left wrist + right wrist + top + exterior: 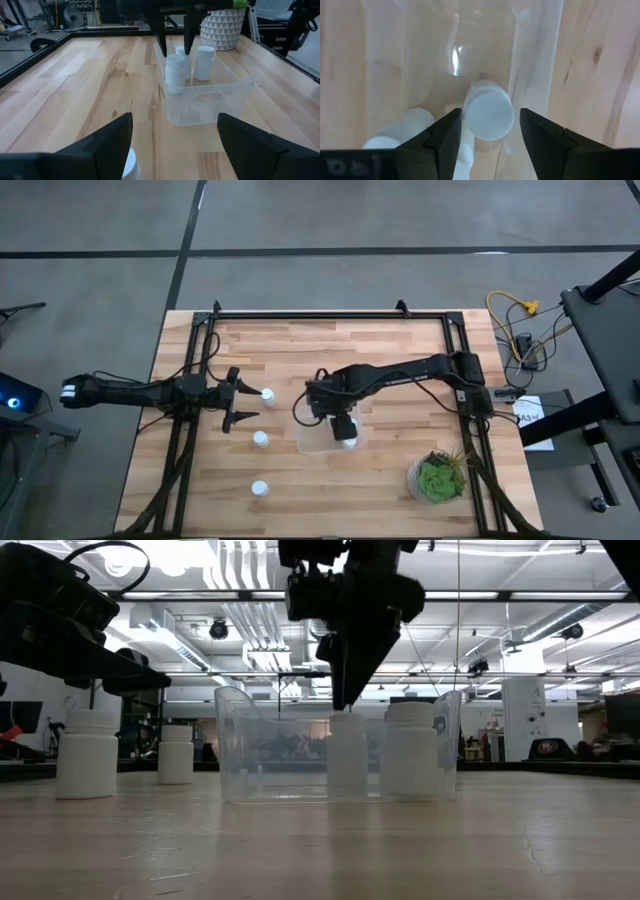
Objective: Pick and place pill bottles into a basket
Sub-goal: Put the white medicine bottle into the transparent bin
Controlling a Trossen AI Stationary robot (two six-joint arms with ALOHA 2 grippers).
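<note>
Hovering: right gripper [487, 132] over basket [312, 442], fingers parted just wider than the upright bottle [488, 114] between them, standing in the basket; grip appears released. Left gripper [175, 145] open, empty; nearest loose bottle [267, 395] upright directly ahead.

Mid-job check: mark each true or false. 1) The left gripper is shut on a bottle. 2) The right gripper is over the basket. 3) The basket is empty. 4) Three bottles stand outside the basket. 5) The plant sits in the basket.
1) False: the left gripper is open, with a pill bottle standing just ahead of it.
2) True: the right gripper hangs above the basket.
3) False: the basket holds bottles.
4) True.
5) False: the plant stands on the table beside the basket.
</note>
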